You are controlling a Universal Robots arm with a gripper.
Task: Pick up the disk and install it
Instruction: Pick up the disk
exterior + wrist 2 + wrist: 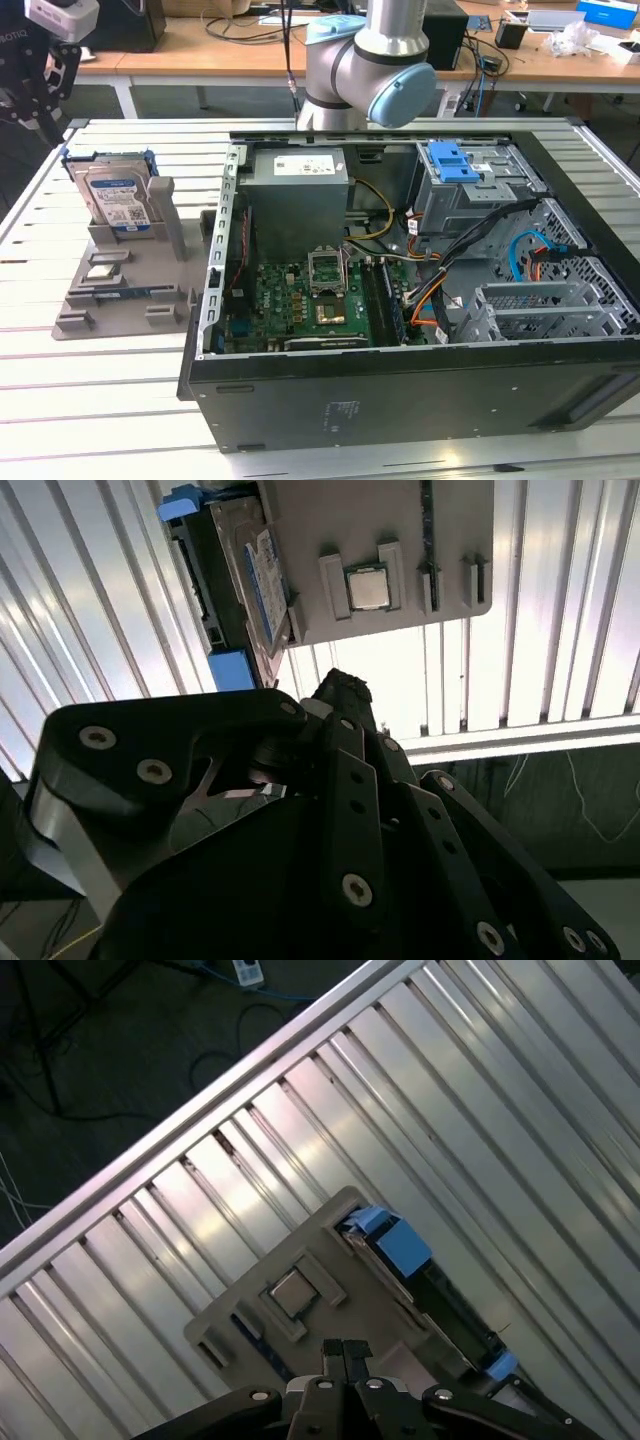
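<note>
I count one silver rectangular disk (115, 198) in a blue carrier, upright in one grey plastic holder (150, 292), left of the open black computer case (400, 405); gripper (345, 1349) jaws closed, empty.

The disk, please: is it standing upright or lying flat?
Upright: the disk stands on edge in a slot of the grey holder, label facing the exterior view.

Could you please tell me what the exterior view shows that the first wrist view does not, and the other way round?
The exterior view adds the open case with its motherboard, power supply and drive cage, plus the arm. The first wrist view adds loose cables on the dark floor past the table edge. Both share the disk standing in the grey holder on the slatted table, a chip in the holder, and the gripper, shut and empty.
</note>
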